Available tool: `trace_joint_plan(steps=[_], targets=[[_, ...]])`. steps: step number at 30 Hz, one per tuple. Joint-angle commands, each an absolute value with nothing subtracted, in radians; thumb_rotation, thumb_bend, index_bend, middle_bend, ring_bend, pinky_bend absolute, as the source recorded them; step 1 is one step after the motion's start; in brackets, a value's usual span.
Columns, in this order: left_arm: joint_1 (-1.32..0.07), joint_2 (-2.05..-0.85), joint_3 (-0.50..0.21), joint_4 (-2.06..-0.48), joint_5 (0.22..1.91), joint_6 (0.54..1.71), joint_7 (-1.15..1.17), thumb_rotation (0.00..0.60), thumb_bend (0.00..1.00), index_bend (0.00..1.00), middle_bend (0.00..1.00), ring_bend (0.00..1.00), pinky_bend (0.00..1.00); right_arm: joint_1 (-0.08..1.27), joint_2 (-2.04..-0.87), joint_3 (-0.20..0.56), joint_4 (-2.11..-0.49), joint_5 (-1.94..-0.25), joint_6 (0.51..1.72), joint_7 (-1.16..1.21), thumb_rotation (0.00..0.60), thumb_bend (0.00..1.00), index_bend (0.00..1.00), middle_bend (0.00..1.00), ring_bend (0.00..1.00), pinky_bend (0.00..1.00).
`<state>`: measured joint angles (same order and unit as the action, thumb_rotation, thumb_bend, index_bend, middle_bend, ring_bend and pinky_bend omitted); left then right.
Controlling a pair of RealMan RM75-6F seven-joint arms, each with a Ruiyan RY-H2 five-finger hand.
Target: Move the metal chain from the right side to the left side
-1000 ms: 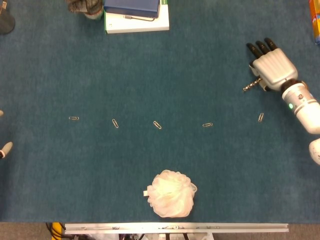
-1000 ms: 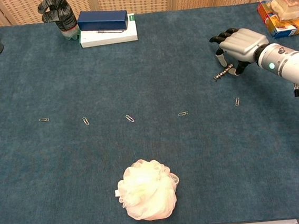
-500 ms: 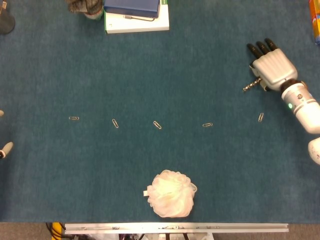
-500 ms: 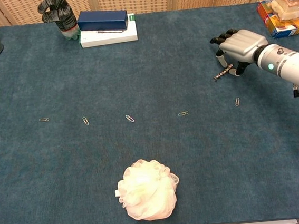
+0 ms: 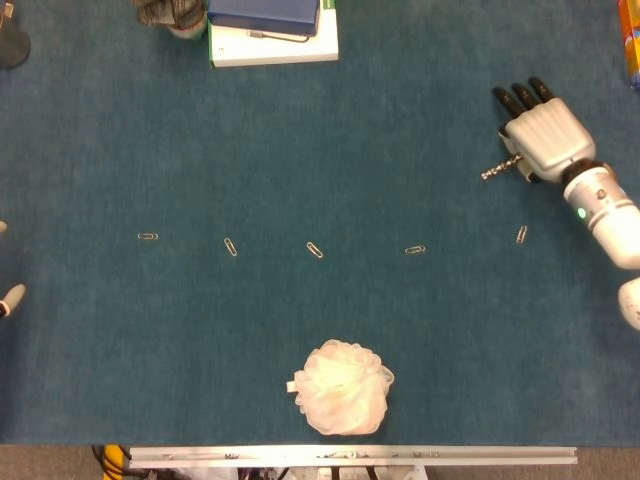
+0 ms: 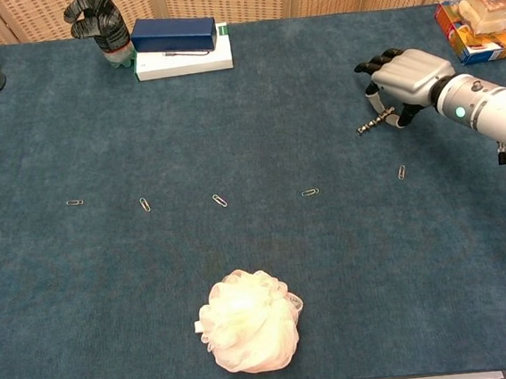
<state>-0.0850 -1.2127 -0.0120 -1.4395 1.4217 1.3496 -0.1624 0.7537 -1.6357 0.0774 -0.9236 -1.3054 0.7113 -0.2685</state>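
While your right hand (image 6: 403, 75) sits at the upper right of the chest view, its fingers are curled down onto the metal chain (image 6: 373, 124), which pokes out to the hand's left. It looks pinched, but whether it has cleared the blue table cover (image 6: 255, 118) I can't tell. Step in hand, as I read it: securing the grasp, transport not begun. Your left hand (image 5: 10, 297) barely shows at the left edge of the head view; can't tell if it's apart or closed. The white bath pouf (image 6: 248, 322) sits bottom centre, and a row of paperclips (image 6: 220, 200) runs across mid-frame. Next move calls for a lift, then a long carry leftward, high enough to pass over the clips.
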Motion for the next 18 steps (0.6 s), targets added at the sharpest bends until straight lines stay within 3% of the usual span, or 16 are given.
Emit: trace_joint_plan(steps=[1,18], targets=[[-0.085,-1.212,-0.012,-1.442,1.423,1.350,-0.162,0.600,0.18,0.28,0.33,0.27,0.26,0.737,-1.603,0.076,-0.970,-1.309,0.742,-0.274,0.600,0.35,0.60,0.06,0.00,0.04],[-0.081,-1.202,-0.008,-1.491,1.440,1.373,-0.116,0.600,0.18,0.28,0.33,0.27,0.26,0.631,-1.390,0.030,-1.293,-1.328,0.896,-0.354,0.600,0.34,0.60,0.06,0.00,0.04]])
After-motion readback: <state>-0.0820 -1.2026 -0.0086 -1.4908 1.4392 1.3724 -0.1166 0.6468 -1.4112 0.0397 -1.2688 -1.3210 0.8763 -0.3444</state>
